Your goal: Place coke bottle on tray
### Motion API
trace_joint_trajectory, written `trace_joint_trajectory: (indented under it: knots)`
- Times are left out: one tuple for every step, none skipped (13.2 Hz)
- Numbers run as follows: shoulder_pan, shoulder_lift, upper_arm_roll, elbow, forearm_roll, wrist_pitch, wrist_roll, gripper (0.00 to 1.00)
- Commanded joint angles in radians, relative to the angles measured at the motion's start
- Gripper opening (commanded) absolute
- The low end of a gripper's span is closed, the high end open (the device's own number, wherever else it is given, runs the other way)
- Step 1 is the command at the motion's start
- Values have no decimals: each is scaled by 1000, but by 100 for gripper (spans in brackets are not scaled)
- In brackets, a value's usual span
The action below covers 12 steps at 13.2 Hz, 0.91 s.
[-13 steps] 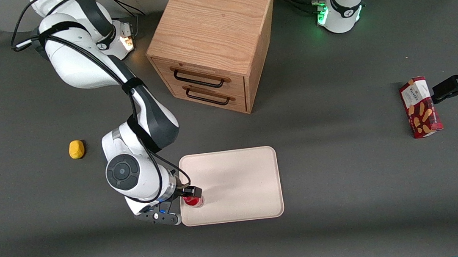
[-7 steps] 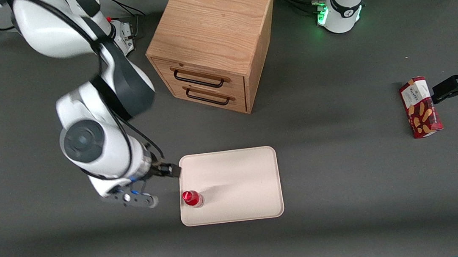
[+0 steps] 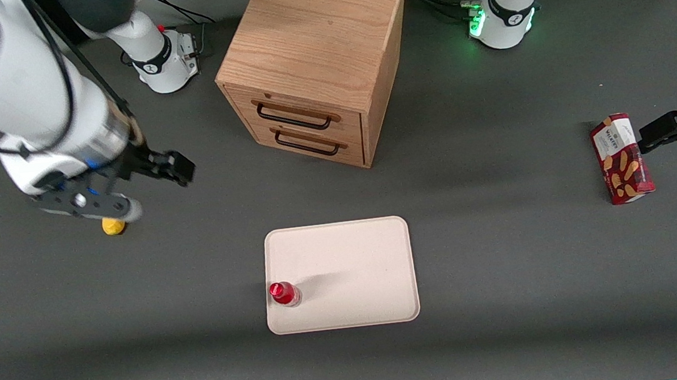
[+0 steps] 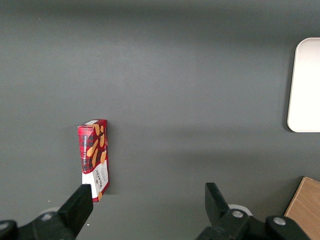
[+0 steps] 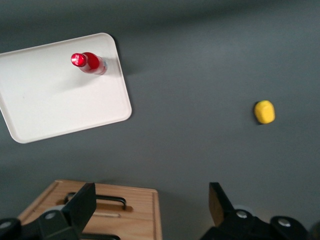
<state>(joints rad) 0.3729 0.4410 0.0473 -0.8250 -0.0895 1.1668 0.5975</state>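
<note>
The coke bottle [image 3: 284,294], small and red with a red cap, stands upright on the cream-pink tray [image 3: 352,264], near the tray's corner that is nearest the front camera on the working arm's side. My right gripper [image 3: 176,167] is open and empty, raised high above the table, well away from the tray toward the working arm's end. In the right wrist view the bottle [image 5: 87,62] stands on the tray [image 5: 50,100], far below the open gripper [image 5: 151,200]. The tray's edge also shows in the left wrist view [image 4: 305,85].
A wooden two-drawer cabinet [image 3: 312,60] stands farther from the front camera than the tray. A yellow lemon-like object [image 3: 113,227] lies under the gripper's mount; it also shows in the right wrist view [image 5: 264,111]. A red snack box [image 3: 621,158] lies toward the parked arm's end.
The gripper has let go of the bottle, risen and moved away from the tray toward the working arm's end. The bottle stays upright on the tray.
</note>
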Motion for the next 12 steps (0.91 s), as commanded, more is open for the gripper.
trace_joint_trajectory:
  knots:
    - [-35, -143, -78, -175, -6, -3, -204, 100]
    - [-64, -190, -84, -234, -6, 8, -285, 100]
    - [-96, -229, -89, -287, -6, 26, -347, 100]
    - [-123, -273, -98, -346, -4, 62, -395, 100]
    - [-150, -316, -101, -415, 0, 97, -447, 100]
    - [-187, -361, -101, -483, 10, 135, -500, 100]
    - [-216, -401, -101, -547, 20, 174, -543, 100]
    - [-248, -433, -101, -607, 36, 213, -576, 100]
    - [-281, -453, -101, -653, 53, 247, -614, 100]
    - [-307, -462, -101, -689, 66, 276, -655, 100]
    - [-325, -470, -101, -721, 79, 306, -677, 100]
    - [-331, -481, -101, -752, 85, 333, -689, 100]
